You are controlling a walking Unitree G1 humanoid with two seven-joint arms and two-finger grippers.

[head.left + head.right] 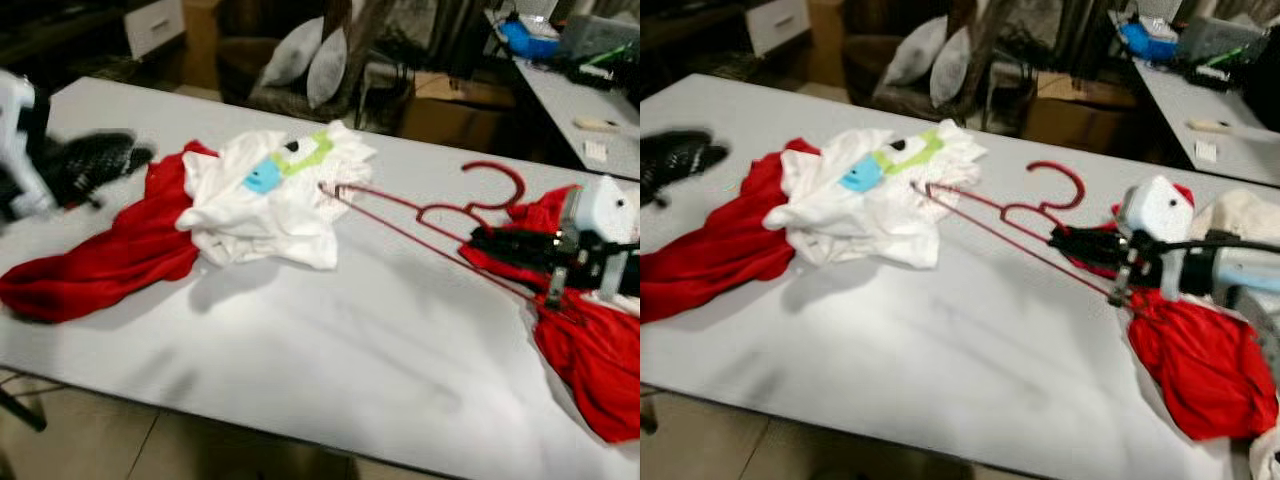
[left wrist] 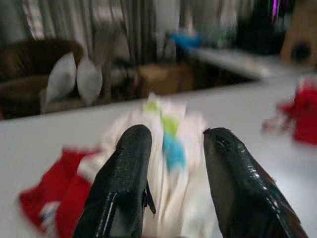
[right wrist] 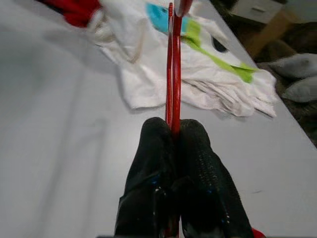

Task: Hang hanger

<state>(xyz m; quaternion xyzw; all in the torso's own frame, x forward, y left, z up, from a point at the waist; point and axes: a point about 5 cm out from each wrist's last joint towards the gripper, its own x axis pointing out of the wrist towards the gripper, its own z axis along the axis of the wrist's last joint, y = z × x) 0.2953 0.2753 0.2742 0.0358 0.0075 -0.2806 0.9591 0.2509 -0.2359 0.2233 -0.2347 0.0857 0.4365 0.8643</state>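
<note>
Right gripper (image 3: 173,136) is clamped on the thin red wire hanger (image 1: 420,212), holding it above the table; left gripper (image 2: 173,144), fingers apart, faces the crumpled white shirt (image 1: 270,200).

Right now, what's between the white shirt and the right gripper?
The thin red wire hanger spans that stretch, one end by the crumpled white shirt, its middle, near the hook, pinched in the right gripper; otherwise bare white tabletop, per both eye views.

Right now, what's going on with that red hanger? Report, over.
Right gripper jaws shut on red hanger, held over the table. Left gripper jaws open, aimed at white shirt. Hanger's far tip at the shirt's edge, may snag.
</note>
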